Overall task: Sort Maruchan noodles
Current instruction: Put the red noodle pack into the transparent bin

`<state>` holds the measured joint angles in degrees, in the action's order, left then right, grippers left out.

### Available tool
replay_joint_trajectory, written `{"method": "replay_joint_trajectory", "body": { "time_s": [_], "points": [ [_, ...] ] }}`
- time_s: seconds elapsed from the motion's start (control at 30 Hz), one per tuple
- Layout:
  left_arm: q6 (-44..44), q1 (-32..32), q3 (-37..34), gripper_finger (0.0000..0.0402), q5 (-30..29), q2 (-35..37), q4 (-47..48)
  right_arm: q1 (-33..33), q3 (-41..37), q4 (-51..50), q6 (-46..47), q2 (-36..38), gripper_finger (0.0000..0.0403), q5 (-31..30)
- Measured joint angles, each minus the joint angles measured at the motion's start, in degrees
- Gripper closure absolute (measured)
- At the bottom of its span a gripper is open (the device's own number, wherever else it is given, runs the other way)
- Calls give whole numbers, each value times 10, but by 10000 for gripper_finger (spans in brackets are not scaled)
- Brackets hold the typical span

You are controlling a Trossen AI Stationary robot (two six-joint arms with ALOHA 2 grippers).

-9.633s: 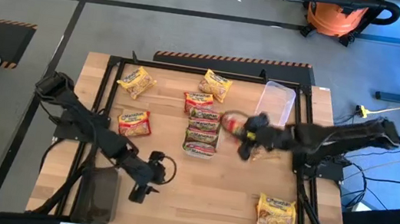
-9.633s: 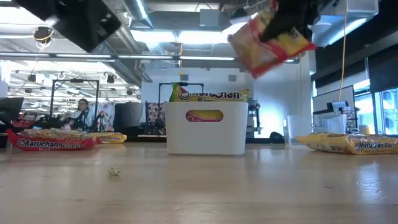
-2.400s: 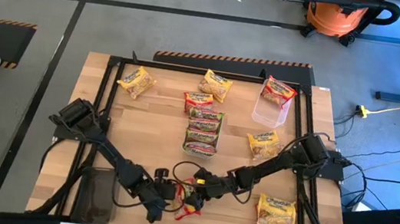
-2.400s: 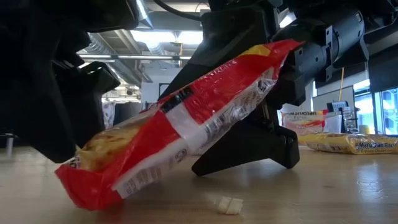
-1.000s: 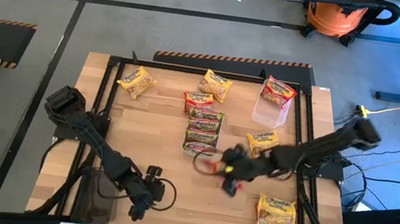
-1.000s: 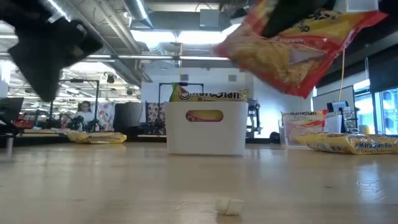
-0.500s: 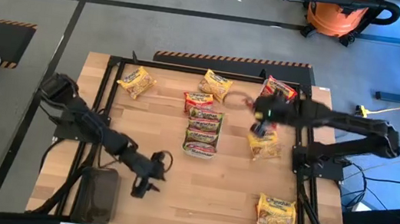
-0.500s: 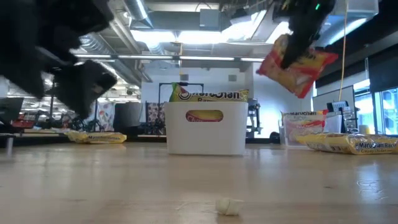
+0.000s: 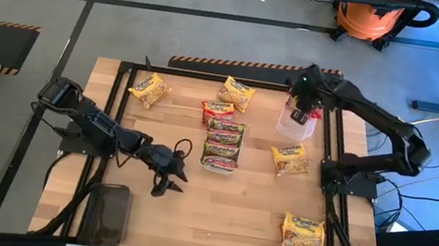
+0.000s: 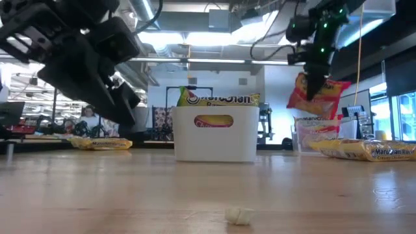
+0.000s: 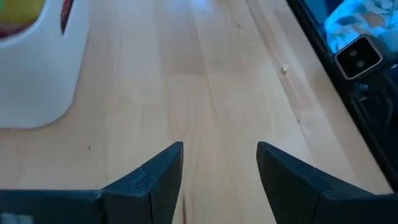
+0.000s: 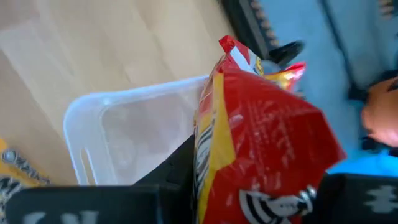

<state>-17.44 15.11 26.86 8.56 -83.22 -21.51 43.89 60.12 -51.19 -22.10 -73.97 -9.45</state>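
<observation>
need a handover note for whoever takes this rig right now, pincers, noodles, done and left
Right pincer: shut on a red crinkly noodle packet, hanging over the clear plastic tray at the table's far right.
Left pincer: open, empty, above bare wood near the table's middle.
Done: packets stand in the white bin.
Left: drop the red one; loose yellow packets lie around the table.

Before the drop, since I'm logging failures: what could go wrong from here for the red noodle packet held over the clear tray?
The right gripper holds the red packet by its top edge, dangling above the clear tray.

1. The packet hangs tilted, so on release it may catch the tray's rim and tip out toward the table's far right edge.

2. The tray looks light; a low descent could nudge it.

The left gripper waits open, too far away to help.
</observation>
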Motion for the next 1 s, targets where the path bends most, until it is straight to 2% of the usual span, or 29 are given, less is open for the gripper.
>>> {"method": "replay_joint_trajectory", "body": {
  "time_s": [0.33, 0.67, 1.0],
  "points": [
    [0, -1, -6, 202, 2, 0, -12, 50, 0, -8, -38, -102, 300, 15],
    [13, -1, -6, 202, 0, 0, -18, 53, -8, -9, -83, -185, 299, 31],
    [12, -21, -6, 202, -1, 0, -19, 52, -8, 2, -82, -205, 288, 27]
  ]
}}
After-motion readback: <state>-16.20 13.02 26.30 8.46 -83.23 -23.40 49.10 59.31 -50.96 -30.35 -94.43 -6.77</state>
